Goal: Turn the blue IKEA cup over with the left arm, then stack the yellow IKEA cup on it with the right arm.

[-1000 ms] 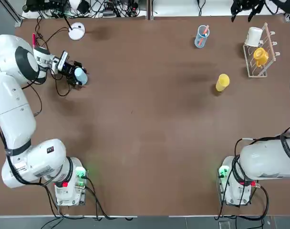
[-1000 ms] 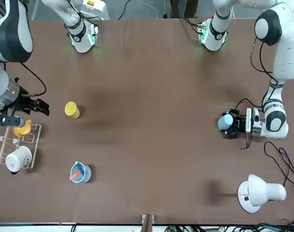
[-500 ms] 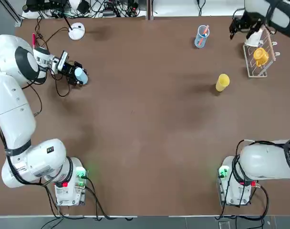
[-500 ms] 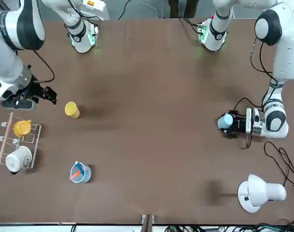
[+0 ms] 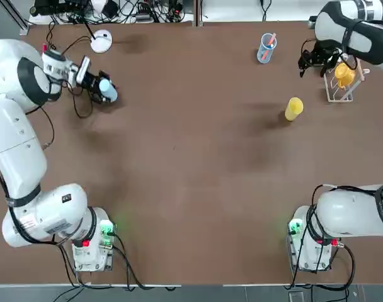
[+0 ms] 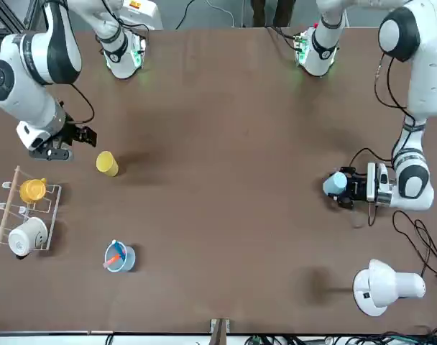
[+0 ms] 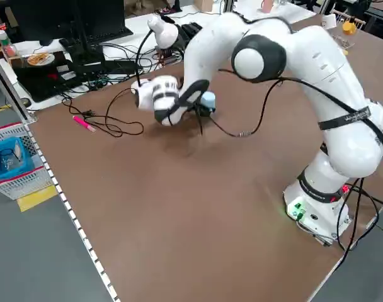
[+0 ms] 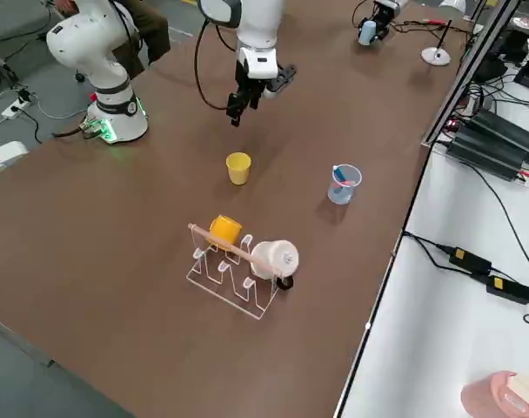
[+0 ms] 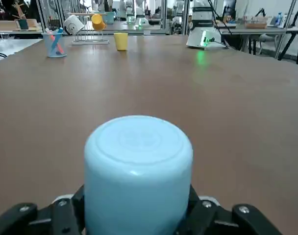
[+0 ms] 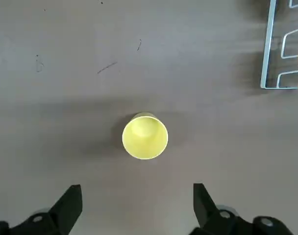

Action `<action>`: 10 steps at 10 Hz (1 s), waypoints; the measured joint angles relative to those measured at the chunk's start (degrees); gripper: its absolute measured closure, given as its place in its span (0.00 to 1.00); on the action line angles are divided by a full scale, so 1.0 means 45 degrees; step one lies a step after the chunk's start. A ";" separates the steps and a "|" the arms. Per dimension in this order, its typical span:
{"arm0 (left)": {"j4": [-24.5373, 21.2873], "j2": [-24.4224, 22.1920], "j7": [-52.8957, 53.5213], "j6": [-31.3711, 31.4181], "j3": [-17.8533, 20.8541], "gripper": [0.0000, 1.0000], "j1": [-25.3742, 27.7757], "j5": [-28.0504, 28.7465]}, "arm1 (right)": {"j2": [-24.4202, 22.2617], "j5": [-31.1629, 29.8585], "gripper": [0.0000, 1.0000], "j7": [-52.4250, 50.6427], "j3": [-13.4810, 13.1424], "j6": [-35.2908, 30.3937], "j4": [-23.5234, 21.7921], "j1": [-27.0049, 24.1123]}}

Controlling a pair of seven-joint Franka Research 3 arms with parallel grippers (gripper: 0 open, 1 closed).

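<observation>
We've got a big brown table [image 5: 198, 157] here. Sitting on it: the yellow IKEA cup [image 5: 293, 108], a clear cup with pink sticks [image 5: 266, 48], a mug rack [image 5: 344, 75] and a white lamp base [image 5: 101, 41].

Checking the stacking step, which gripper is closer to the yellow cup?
Right. The right gripper hovers open just beyond the yellow IKEA cup; the left gripper holds the blue IKEA cup across the table.

Light-blue cup [image 9: 138, 171], bright-yellow cup [image 10: 145, 136]

My right gripper [image 5: 312, 58] is now in the top right, near the rack [image 5: 342, 78]. My left gripper [image 5: 98, 87] sits higher up with the blue cup [image 5: 107, 90].
</observation>
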 joint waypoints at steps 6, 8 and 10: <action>-0.1659 -0.4928 -0.4846 0.2617 0.0029 0.33 -0.2444 0.1304 | -0.0436 -0.0164 0.00 -0.0872 -0.0017 0.1794 -0.2067 -0.0129; -0.2135 -0.5710 -0.6252 0.4569 0.0034 0.35 -0.3876 0.2092 | -0.1175 -0.0170 0.00 -0.1148 -0.0030 0.2326 -0.3194 -0.0161; -0.2151 -0.6225 -0.8708 0.6041 0.0026 0.35 -0.5533 0.3779 | -0.1487 -0.0177 0.00 -0.1243 -0.0042 0.3397 -0.4054 -0.0197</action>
